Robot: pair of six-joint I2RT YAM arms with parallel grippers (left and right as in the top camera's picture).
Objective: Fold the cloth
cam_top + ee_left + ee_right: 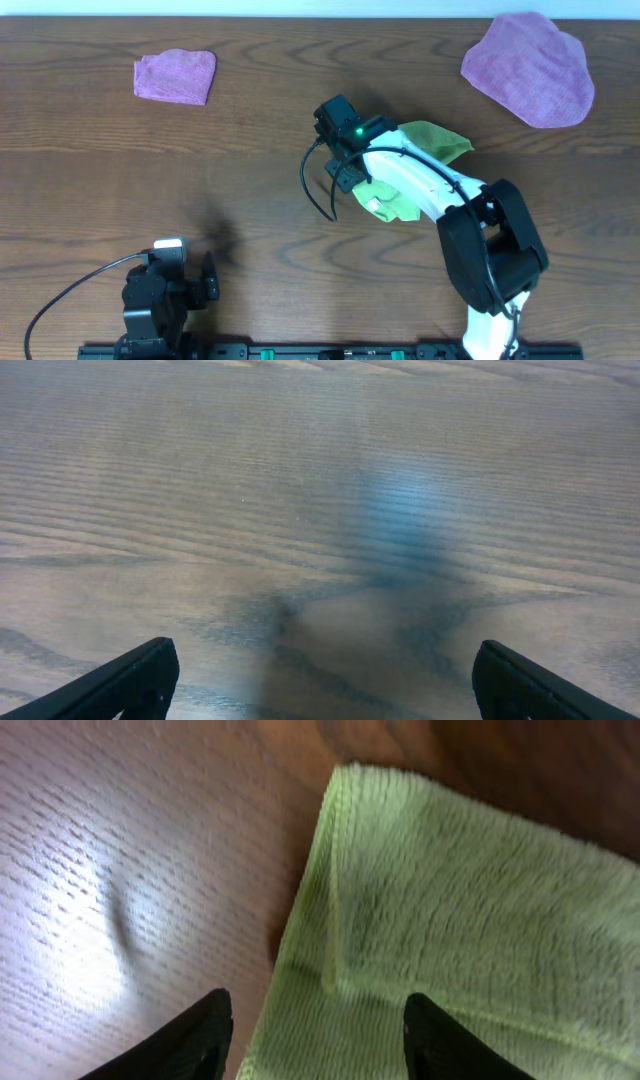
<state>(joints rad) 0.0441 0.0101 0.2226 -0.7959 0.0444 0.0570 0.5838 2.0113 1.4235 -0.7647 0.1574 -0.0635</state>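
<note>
Hovering at the near table [250,130] edge, the left gripper [325,655] has its fingers apart, empty. Mid-table, the right gripper [315,1005], fingers spread, frames one edge of the rumpled cloth [435,140]. Beyond lie a small purple cloth [175,77] and a large purple cloth [530,68].

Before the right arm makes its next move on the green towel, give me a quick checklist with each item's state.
1. Right gripper open: ok.
2. Lime-green cloth edge between the right gripper's fingers: ok.
3. Cloth gripped: not ok, jaws apart.
4. Left gripper open over bare table, away from the cloth: ok.
5. Small folded purple cloth and large purple cloth apart from the green one: ok.
6. Fold lined up: cannot tell, the right arm hides much of it overhead.
</note>
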